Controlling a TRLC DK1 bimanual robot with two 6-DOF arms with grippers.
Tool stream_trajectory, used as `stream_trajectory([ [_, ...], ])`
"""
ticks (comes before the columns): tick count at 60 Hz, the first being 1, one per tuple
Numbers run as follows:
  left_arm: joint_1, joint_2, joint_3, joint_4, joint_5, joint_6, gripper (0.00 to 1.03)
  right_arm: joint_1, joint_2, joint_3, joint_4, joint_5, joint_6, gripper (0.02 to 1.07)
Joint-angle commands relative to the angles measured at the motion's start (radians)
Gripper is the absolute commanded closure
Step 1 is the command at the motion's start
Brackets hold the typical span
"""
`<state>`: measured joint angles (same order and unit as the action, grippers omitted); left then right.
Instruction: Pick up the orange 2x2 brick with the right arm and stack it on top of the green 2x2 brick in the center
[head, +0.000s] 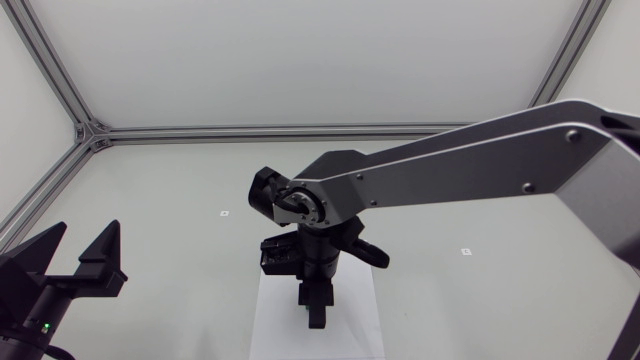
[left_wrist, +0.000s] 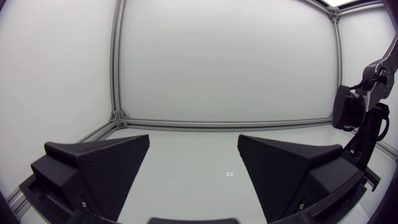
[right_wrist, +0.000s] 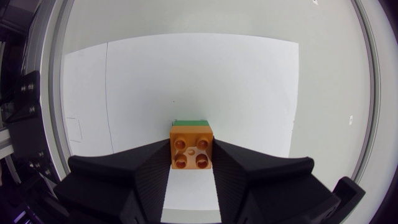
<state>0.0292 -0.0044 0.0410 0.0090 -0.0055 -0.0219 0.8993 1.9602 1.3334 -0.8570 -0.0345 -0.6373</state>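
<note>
- Currently, our right gripper (right_wrist: 191, 154) is clamped on the orange brick (right_wrist: 192, 146). Both wedge fingers press its left and right faces, and its studs face the wrist camera.
- Directly beneath the orange brick lies the green brick (right_wrist: 191, 122). Only a thin green strip shows past the far edge, so we judge the two nearly aligned.
- We cannot tell whether the bricks touch or whether the studs are engaged.
- Both bricks are square, so no long axis governs the move. We judge that it turns on a straight downward line.
- Under the bricks, a white sheet (right_wrist: 186, 74) lies on the table (head: 180, 190).
- Seen from overhead, the right arm (head: 470, 160) reaches in from the right to the centre and hides both bricks.
- Our left gripper (left_wrist: 194, 142) rests at the near left, fingers spread wide, holding nothing, well apart from the bricks.
</note>
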Motion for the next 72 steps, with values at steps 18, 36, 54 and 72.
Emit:
stream_trajectory([
  [18, 0.001, -0.008, -0.041, -0.015, 0.004, 0.013, 0.04, -0.008, 0.014, -0.023, -0.020, -0.008, -0.015, 0.70],
  [36, 0.001, -0.008, -0.041, -0.014, 0.004, 0.013, 0.04, -0.007, 0.034, -0.017, -0.024, -0.004, -0.005, 0.05],
  [54, 0.001, -0.008, -0.041, -0.015, 0.004, 0.013, 0.04, -0.014, 0.016, 0.001, -0.025, -0.008, 0.010, 0.05],
  [72, 0.001, -0.008, -0.041, -0.015, 0.004, 0.013, 0.04, -0.020, -0.070, 0.003, -0.045, -0.011, 0.021, 0.05],
])
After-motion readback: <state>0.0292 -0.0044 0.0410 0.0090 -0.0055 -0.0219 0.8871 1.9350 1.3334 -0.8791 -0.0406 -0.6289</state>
